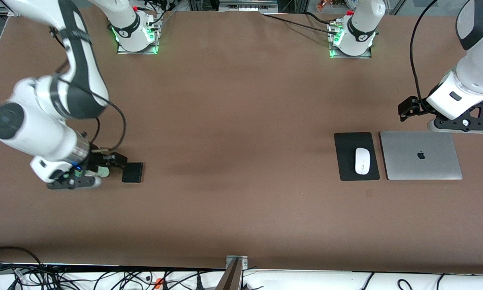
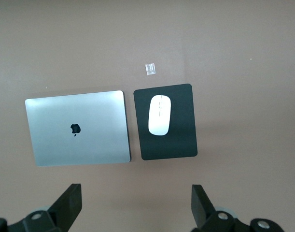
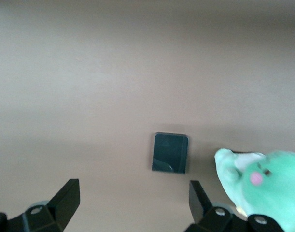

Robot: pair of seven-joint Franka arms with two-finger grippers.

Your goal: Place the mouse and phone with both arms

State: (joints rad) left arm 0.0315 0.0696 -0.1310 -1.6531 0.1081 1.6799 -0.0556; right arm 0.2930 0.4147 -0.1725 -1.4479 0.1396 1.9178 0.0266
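The white mouse (image 1: pixel 362 160) lies on a black mouse pad (image 1: pixel 346 141) toward the left arm's end of the table; the left wrist view shows the mouse (image 2: pixel 160 115) on the pad (image 2: pixel 181 140) too. The black phone (image 1: pixel 132 172) lies flat on the table toward the right arm's end and also shows in the right wrist view (image 3: pixel 170 152). My right gripper (image 1: pixel 118 161) (image 3: pixel 133 203) is open and empty, well above the table near the phone. My left gripper (image 1: pixel 404 110) is open and empty (image 2: pixel 135 205), over bare table near the pad and laptop.
A closed silver laptop (image 1: pixel 420 155) lies beside the mouse pad, also seen in the left wrist view (image 2: pixel 77 126). A pale green plush toy (image 3: pixel 263 181) shows close by the right gripper (image 1: pixel 102 171). A small tape mark (image 2: pixel 150 68) sits near the pad.
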